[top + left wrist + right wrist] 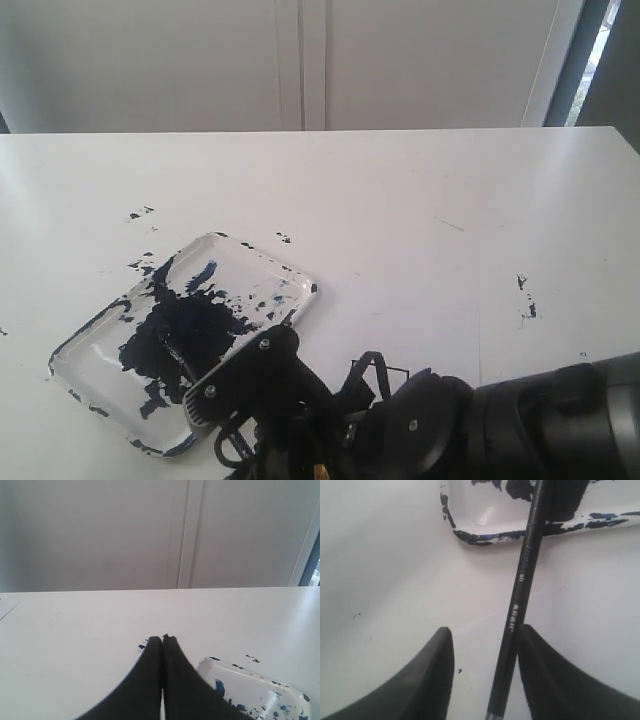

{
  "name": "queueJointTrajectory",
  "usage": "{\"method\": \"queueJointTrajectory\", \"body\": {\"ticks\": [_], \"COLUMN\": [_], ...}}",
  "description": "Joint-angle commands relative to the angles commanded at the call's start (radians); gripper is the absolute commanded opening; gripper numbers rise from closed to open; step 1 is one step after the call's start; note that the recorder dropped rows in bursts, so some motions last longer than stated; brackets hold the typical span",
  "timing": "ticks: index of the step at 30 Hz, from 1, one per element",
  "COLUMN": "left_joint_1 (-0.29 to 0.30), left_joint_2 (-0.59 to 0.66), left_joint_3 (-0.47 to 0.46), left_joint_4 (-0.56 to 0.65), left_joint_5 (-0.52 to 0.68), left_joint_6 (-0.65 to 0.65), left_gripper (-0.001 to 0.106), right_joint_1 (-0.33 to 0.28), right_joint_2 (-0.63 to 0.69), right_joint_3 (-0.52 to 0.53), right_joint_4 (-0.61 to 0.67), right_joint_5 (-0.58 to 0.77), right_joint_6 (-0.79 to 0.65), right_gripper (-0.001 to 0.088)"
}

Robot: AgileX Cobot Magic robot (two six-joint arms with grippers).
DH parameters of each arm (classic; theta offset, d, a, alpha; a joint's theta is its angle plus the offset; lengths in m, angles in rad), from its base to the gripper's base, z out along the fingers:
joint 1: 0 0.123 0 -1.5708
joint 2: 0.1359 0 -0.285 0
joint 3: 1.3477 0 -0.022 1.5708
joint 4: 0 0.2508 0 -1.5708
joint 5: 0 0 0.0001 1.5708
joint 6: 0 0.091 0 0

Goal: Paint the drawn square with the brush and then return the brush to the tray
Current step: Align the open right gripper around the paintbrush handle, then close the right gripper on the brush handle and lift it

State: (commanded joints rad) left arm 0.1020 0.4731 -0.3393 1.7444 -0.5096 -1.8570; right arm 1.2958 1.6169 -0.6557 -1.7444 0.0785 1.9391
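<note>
Right wrist view, brush (520, 595) within spread gripper (485, 629)

One tray (100, 352), one brush (522, 580), seemingly one square (400, 372)

exterior: high, facing wall | left wrist: facing wall | right wrist: low, close | shared: tray (100, 350)

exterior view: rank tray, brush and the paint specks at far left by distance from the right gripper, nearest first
1. brush, between the open jaws.
2. tray, just left of them.
3. paint specks, past the tray's far edge, upper left.
</note>
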Motion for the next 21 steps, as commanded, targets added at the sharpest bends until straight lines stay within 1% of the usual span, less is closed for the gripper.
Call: {"method": "queueJointTrajectory", "body": {"ticks": [5,9,17,21], "left_joint_1": [0.000,0.000,0.000,0.000], "left_joint_2": [0.000,0.000,0.000,0.000], "left_joint_3": [0.000,0.000,0.000,0.000], "left_joint_4": [0.000,0.000,0.000,0.000], "left_joint_5": [0.000,0.000,-0.002,-0.006], "left_joint_6": [0.000,0.000,0.000,0.000], "left_gripper": [0.000,0.000,0.000,0.000], "right_joint_1": [0.030,0.030,0.030,0.030], "right_joint_2": [0.000,0.000,0.001,0.027], "right_joint_3": [0.008,0.028,0.042,0.042], "right_joint_4": [0.000,0.000,0.000,0.000], "right_joint_5": [0.064,0.084,0.073,0.052], "right_joint_6": [-0.005,-0.008,-0.008,-0.008], "right_gripper": [0.0396,0.0392,0.0392,0.0392]}}
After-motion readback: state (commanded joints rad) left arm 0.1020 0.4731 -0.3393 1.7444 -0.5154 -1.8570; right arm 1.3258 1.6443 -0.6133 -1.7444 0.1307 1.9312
